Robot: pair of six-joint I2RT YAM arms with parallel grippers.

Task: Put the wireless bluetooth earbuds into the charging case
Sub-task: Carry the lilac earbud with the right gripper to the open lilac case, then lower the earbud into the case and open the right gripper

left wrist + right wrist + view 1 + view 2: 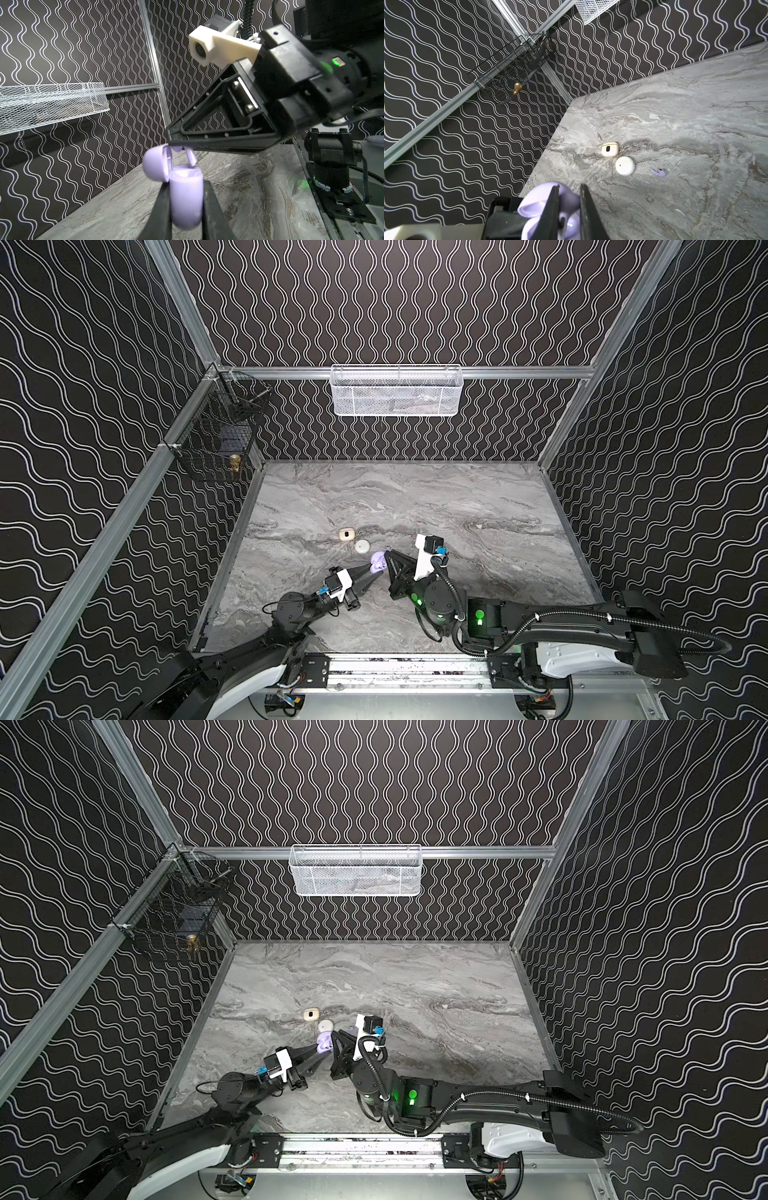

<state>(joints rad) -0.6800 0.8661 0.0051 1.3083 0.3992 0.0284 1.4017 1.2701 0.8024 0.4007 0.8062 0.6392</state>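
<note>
- The left fingers (164,207) are clenched on the lavender charging case (185,199), lid open, over the tabletop (695,104) near its middle.
- The right fingers (218,143) pinch a lavender earbud (191,156), with its stem at the case opening.
- A second lavender earbud (658,172) lies near the white round case (625,165), which lies just beside the cream case (610,149).

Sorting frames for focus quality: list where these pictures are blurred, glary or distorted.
Left wrist view: the lavender case and the earbud above it are soft, the wall pattern sharp. Right wrist view: the right jaws blur, the white round case is crisp. In a top view: a green light flares on the right arm.
</note>
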